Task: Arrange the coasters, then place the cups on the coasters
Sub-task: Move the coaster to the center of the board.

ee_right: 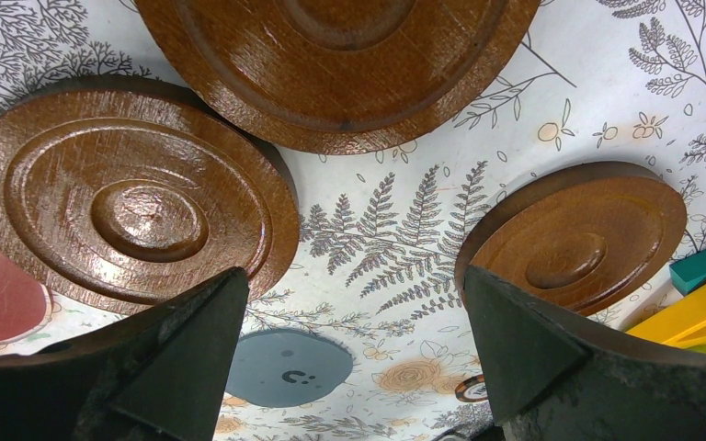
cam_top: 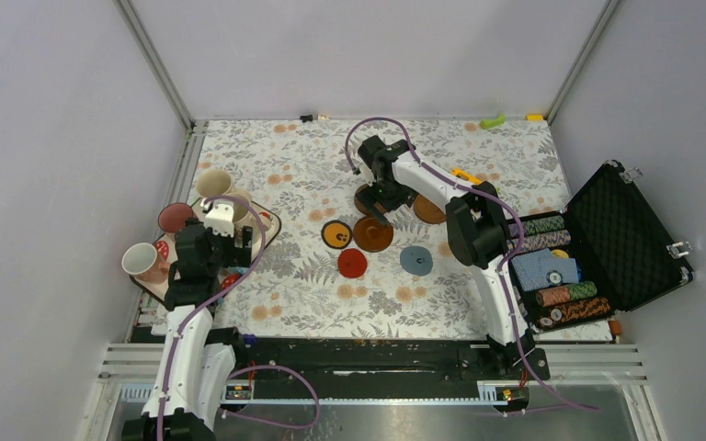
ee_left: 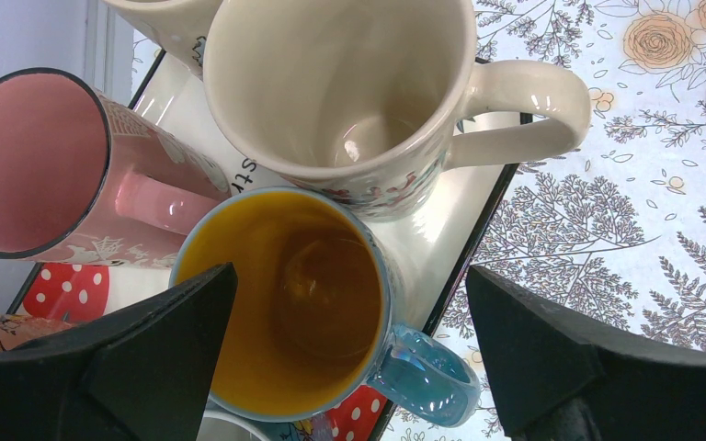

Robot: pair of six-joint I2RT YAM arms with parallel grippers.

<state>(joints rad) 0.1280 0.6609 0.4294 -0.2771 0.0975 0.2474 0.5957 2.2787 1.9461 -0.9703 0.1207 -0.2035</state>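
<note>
Left claw (ee_left: 349, 276) is hanging spread wide, gripping nothing, over the glossy blue mug (ee_left: 285, 303) with its yellow inside. That mug is standing upright on the strawberry tray (ee_left: 437, 216), its handle pointing toward the floral bench (ee_left: 607, 230). Beyond it, the cream mug (ee_left: 349, 92) is turning its handle the same way, and the pink mug (ee_left: 37, 165) is standing upright. Right claw (ee_right: 354, 276), also spread and empty, is hovering above three grooved, round brown coasters (ee_right: 138, 207) lying flat mid-bench, with the grey-blue coaster (ee_right: 285, 367) beside them.
</note>
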